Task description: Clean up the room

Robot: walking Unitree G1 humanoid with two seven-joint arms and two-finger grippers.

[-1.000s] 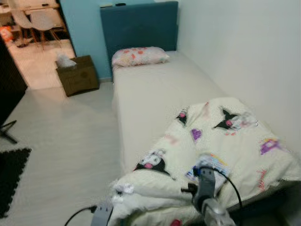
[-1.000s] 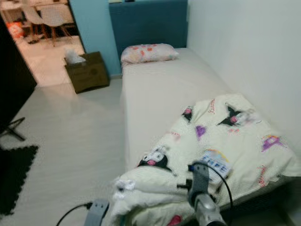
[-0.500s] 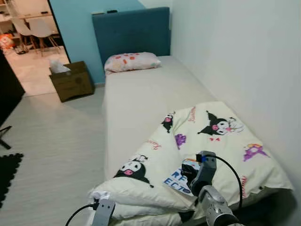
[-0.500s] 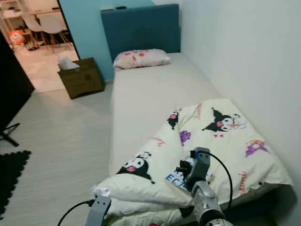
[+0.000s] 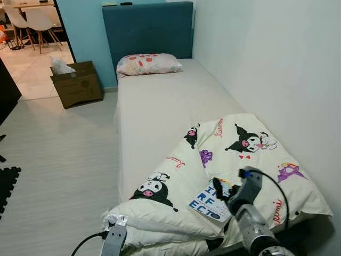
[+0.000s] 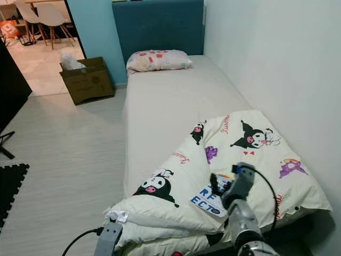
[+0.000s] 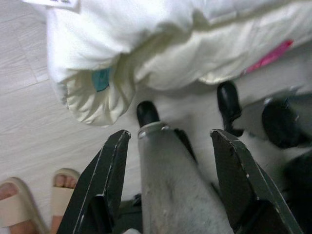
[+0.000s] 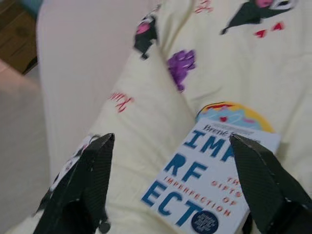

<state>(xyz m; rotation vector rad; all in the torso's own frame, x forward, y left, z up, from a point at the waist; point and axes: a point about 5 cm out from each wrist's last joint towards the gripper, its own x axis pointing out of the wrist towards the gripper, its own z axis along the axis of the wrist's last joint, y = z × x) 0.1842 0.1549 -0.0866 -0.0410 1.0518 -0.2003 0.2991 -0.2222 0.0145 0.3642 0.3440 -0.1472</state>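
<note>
Bed, book on quilt

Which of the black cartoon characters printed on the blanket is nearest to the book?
The black character at the folded front edge of the blanket, just left of the book. The other two sit farther up, toward the pillow and the wall.

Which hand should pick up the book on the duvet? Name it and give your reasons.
Right. The right hand hovers open directly over the book lying on the duvet. The left hand hangs low beside the bed, pointing at the floor.
</note>
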